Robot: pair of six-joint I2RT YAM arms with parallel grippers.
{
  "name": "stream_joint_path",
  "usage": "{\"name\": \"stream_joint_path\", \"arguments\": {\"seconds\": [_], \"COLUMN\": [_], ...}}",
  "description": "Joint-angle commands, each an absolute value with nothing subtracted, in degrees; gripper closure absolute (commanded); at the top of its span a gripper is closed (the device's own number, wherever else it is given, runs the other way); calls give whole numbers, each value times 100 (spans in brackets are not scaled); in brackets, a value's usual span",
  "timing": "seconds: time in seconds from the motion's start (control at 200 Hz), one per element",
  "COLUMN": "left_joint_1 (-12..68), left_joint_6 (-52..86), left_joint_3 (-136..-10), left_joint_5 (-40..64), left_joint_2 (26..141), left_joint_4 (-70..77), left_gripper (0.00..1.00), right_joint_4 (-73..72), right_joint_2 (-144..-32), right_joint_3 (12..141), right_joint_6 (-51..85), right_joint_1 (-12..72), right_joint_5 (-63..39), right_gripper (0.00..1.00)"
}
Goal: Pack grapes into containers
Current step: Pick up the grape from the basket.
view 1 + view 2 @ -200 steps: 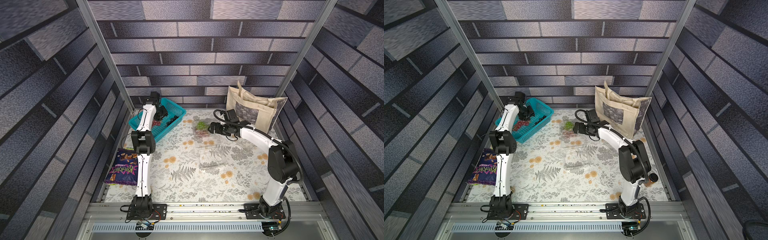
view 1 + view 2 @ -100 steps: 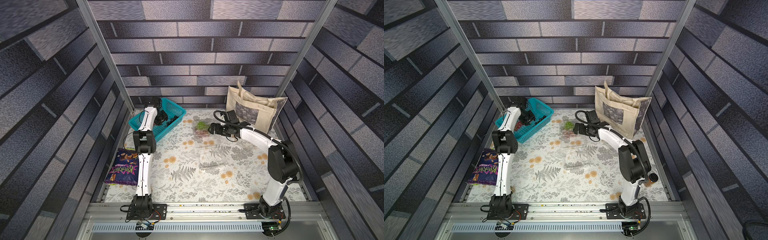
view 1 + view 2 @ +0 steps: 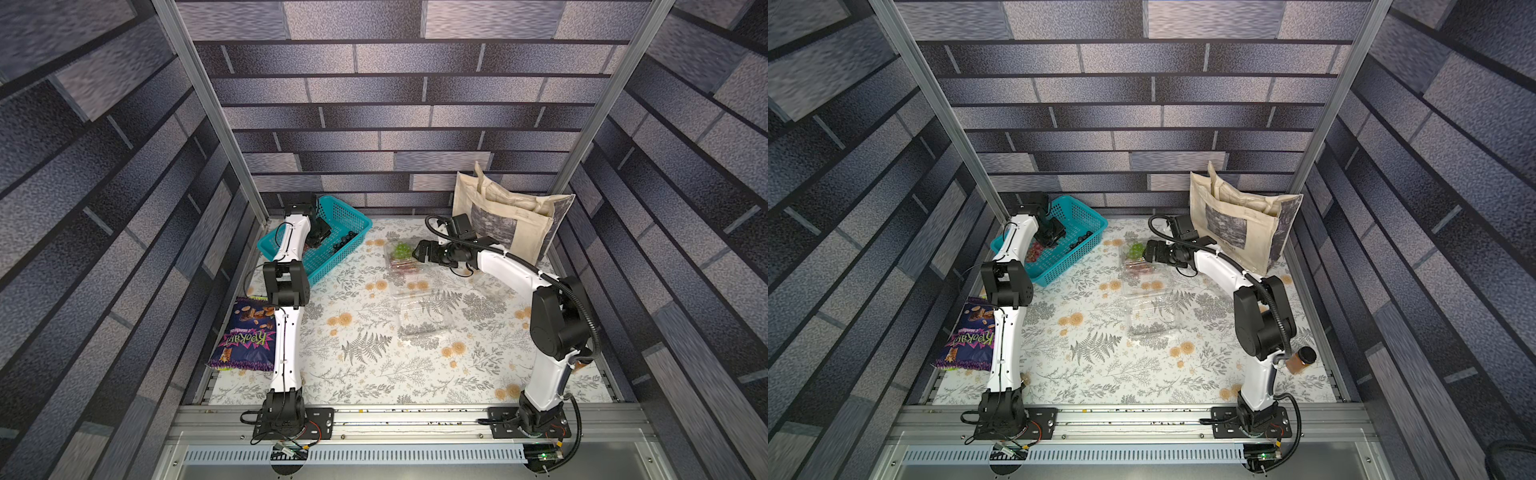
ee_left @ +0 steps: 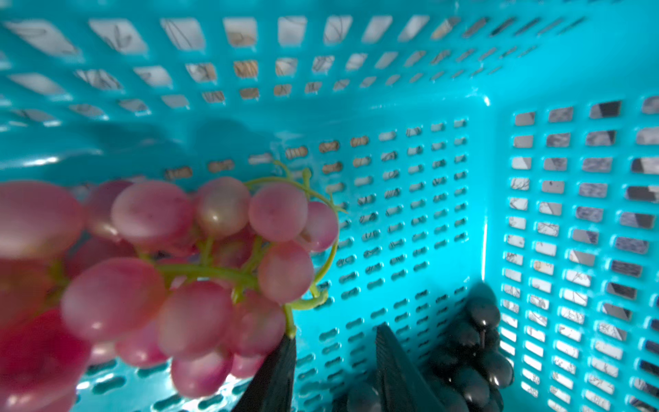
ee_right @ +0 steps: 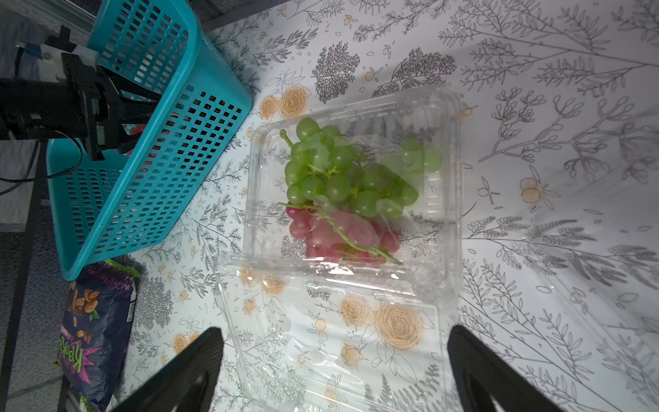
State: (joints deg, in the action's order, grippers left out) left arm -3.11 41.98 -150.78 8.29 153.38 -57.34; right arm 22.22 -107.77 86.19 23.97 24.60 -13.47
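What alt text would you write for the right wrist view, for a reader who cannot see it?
An open clear clamshell container holds a green grape bunch and a red grape bunch, its lid folded open on a floral tablecloth. The right gripper hovers wide open at the lid; a teal basket stands beside.

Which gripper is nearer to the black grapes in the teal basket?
Left. The left gripper is inside the basket beside the black grapes; the right gripper is by the open container.
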Motion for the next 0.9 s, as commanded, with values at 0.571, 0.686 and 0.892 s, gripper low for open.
{"name": "stream_joint_path", "arguments": {"seconds": [0.571, 0.686, 0.892], "left_joint_1": [-301, -196, -225], "left_joint_6": [4671, 4330, 3402], "left_joint_3": [-14643, -15088, -15564], "left_joint_5": [687, 513, 113], "left_joint_2": [15215, 15182, 15251], "left_joint_4": [-5142, -5352, -5929], "left_gripper": [47, 47, 47], "right_joint_4": [2295, 2269, 2215], "right_joint_2": [-10748, -10697, -10562], "right_joint_3": [8781, 8730, 8599], "right_joint_6": [2470, 2424, 2364], "right_joint_1": [2435, 2428, 2425], "right_joint_5": [-1600, -1608, -1633], "right_gripper": [0, 0, 0]}}
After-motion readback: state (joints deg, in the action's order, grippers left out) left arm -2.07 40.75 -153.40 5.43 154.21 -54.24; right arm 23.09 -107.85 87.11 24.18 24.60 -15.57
